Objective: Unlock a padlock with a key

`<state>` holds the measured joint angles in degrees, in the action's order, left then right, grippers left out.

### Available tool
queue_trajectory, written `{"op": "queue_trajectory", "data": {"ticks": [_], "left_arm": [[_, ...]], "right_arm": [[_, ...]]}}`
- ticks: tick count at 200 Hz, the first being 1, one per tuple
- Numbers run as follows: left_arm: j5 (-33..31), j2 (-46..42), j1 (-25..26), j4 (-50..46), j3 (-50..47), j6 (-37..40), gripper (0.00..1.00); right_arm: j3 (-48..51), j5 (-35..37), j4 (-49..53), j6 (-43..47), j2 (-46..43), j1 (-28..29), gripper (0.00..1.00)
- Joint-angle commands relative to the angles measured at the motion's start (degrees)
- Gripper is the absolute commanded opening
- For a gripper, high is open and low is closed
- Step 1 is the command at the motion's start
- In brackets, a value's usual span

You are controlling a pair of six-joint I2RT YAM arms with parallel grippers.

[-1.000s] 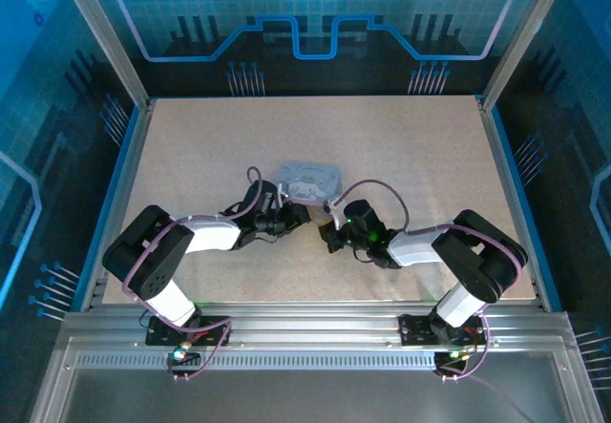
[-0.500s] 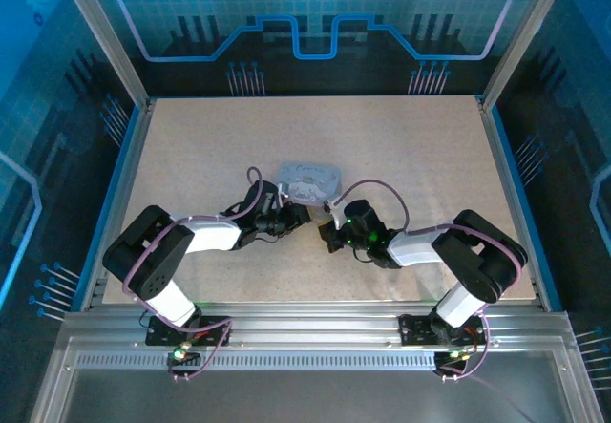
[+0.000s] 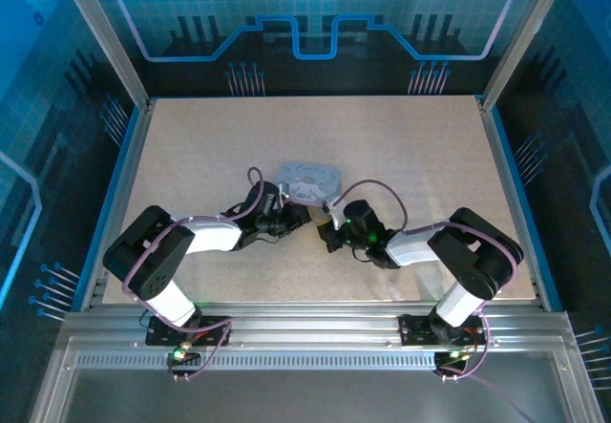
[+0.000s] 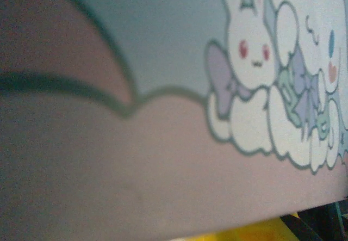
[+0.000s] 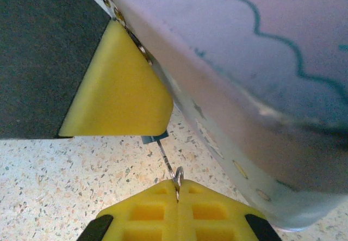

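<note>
Arms (image 3: 205,235) of black joints and white links — purple cables (image 3: 387,188), yellow gripper (image 5: 177,192) tips.

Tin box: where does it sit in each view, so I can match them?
Top external: tin box at picture centre.
Left wrist: close up across the frame, bunny print upper right.
Right wrist: its side wall runs diagonally across upper right.
Shared landmark: teal cloud outline on the box, in both wrist views.

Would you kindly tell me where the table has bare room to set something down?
Bare: the far strip between the tin box and back wall, and both sides along the blue edges. Crowded: the centre, where the left gripper and the right gripper, pinching the key, meet by the box.
</note>
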<state>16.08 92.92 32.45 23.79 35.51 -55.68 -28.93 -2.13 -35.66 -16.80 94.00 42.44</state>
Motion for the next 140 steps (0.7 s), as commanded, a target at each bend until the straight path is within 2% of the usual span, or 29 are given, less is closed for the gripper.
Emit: {"op": "queue_trajectory", "data": {"ticks": [1,140], "left_arm": [[2.0,-1.4,1.6,0.1,1.8,-1.5,0.18],[1.5,-1.4,2.3,-1.0,2.5,-1.3,0.18]], "right_arm": [[-1.3,-0.9,-5.8,1.3,1.0,0.7,0.01],[-5.2,-5.2,-9.5,-1.2,1.3,-0.7,0.01]]}}
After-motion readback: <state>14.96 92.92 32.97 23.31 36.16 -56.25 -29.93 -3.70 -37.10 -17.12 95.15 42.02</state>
